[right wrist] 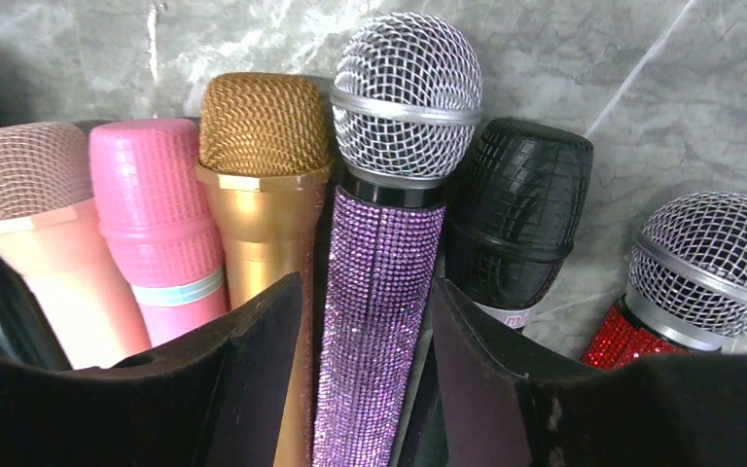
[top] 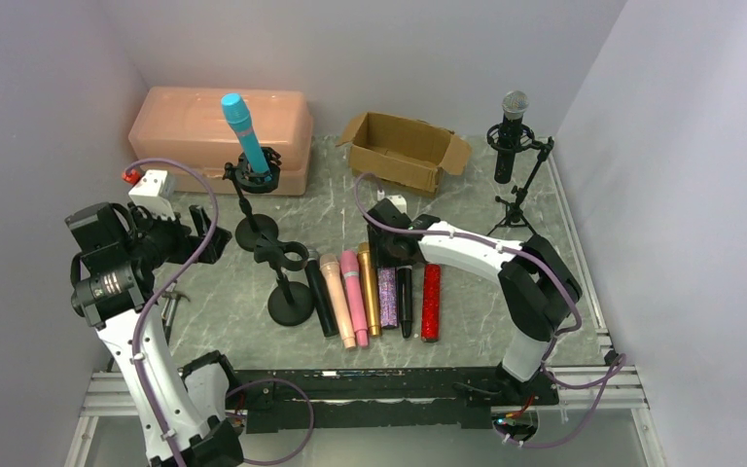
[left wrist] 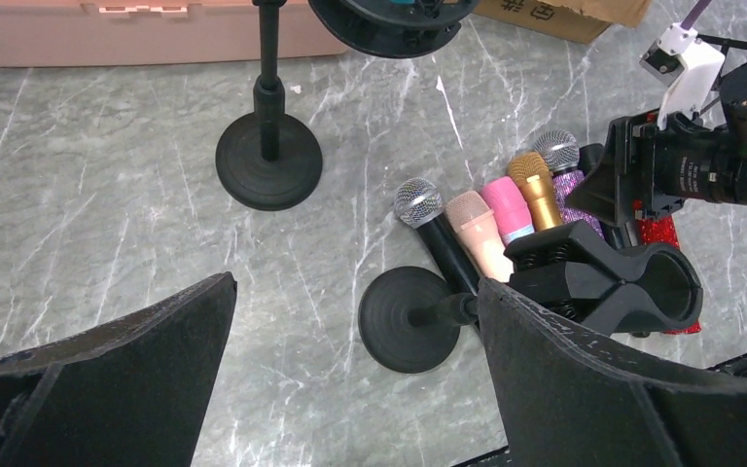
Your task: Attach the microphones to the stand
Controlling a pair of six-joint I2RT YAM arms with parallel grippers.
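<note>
Top external, left to right: left gripper (top: 204, 233) hovering off the surface (top: 233, 326), near the base of the stand holding the teal microphone (top: 243, 131), which is already seated. Empty clip stand (top: 289, 277) just left of the row of microphones lying flat. Right gripper (top: 394, 245) down over the head end of that row. Silver-headed microphone (top: 513, 131) already clipped on the tripod stand at far right. Step in hand, by the look: pick up the purple glitter microphone (right wrist: 379, 292). To do it well: close squarely on the glitter body just below the mesh head. Keep off the gold microphone (right wrist: 263, 185) on one side and the black microphone (right wrist: 515, 214) on the other, both lying tight against it. Lift straight up before any swing, else likely to drag the neighbours. Then tail-first into the empty clip, probably with the left arm steadying that stand in case the base tips. Fingers: left pair spread wide, holding nothing, touching nothing. Right pair narrowed either side of the purple body, one pad (right wrist: 477, 389) at or on it, sliver of gap at the other, so not clamped yet as far as can be told.
</note>
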